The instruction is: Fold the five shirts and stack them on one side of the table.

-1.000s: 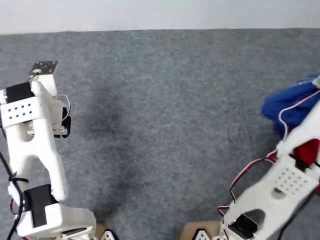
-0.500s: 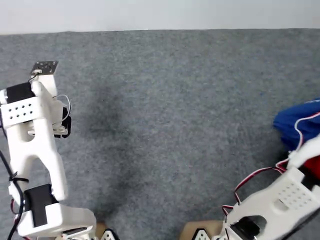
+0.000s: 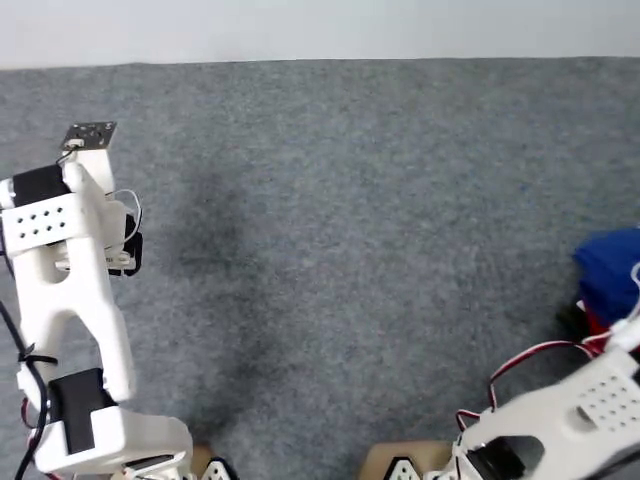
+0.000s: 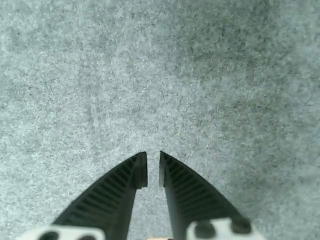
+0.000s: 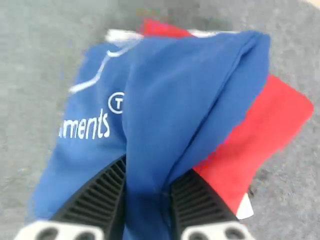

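High view, left to right:
- Left arm (image 3: 70, 290): white, with black joint blocks, standing over the left side of the grey felt table cover (image 3: 350, 200), well apart from the clothing.
- Right arm (image 3: 570, 410): white, with red and white wires, low at the right edge.
- Blue shirt (image 3: 608, 265): bunched at the far right edge of the table, just beside the right arm.
- Red shirt (image 3: 593, 318): a small patch beneath the blue shirt, touching it.

Left wrist view:
- Left gripper (image 4: 148, 170): black ribbed fingers (image 4: 112, 192) drawn almost together, a thin slit between the tips and nothing held. It hangs over bare grey felt.

Right wrist view:
- Right gripper (image 5: 148, 172): black ribbed fingers (image 5: 97, 192) pinching a fold of the blue shirt (image 5: 175, 90) between them.
- Blue shirt: creased and draped, with white print on one panel.
- Red shirt (image 5: 260, 130): folded flat under the blue shirt, one corner sticking out past it onto the felt.
- White fabric edge (image 5: 243, 208): under the red shirt's border. What garment it belongs to cannot be told.
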